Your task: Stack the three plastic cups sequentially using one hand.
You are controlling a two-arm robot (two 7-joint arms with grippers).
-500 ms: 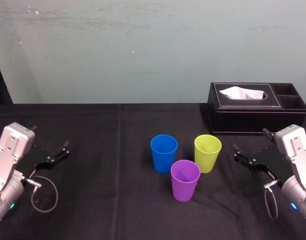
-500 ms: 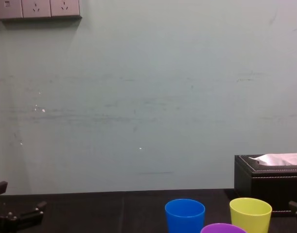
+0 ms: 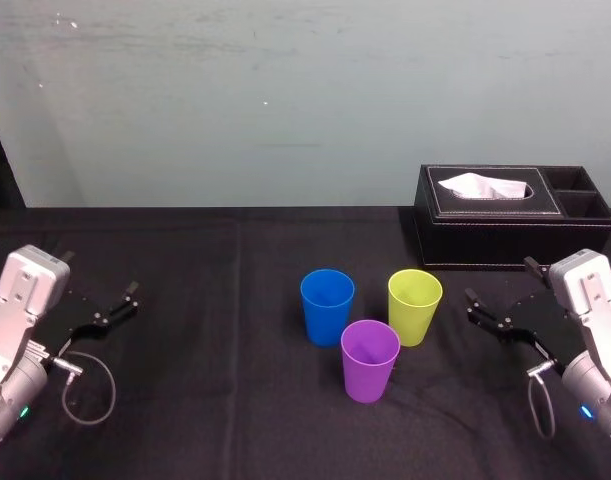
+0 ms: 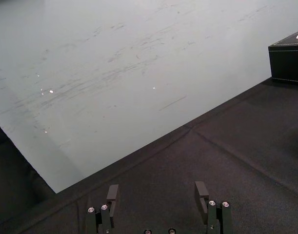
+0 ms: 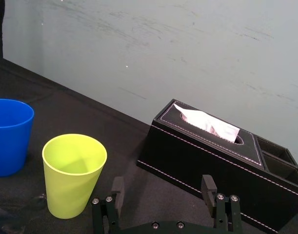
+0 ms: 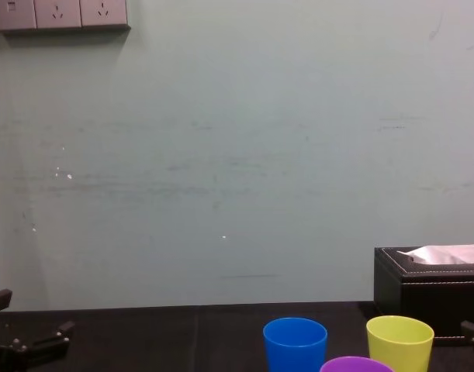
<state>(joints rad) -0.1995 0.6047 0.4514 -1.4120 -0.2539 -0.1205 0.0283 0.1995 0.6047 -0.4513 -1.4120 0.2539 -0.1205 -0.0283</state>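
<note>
status: no cup is stacked yet. the task is judged to be at its first step, the approach to the first cup.

position of parts:
- the three cups stand upright and close together near the middle of the black table (image 3: 235, 400).
- the blue cup (image 3: 327, 305) is at rear left and the yellow-green cup (image 3: 415, 305) at rear right.
- the purple cup (image 3: 370, 360) stands in front, between the other two. whether it touches them cannot be told.
- the right gripper (image 3: 500, 285) sits low on the right, near the yellow-green cup but apart from it, in front of the black tissue box (image 3: 495, 235). its jaws are spread wide and hold nothing.
- the left gripper (image 3: 100, 278) is parked at the far left, well apart from the cups. its jaws are also wide and empty.

next move (judgement): the right gripper is the nearer one. it should close the gap to the yellow-green cup, bracket the wall or rim between the open jaws, and close lightly, since thin smooth plastic may flex or slip. it should then lift the cup clear and lower it centred and upright into a neighbouring cup without knocking the third.
</note>
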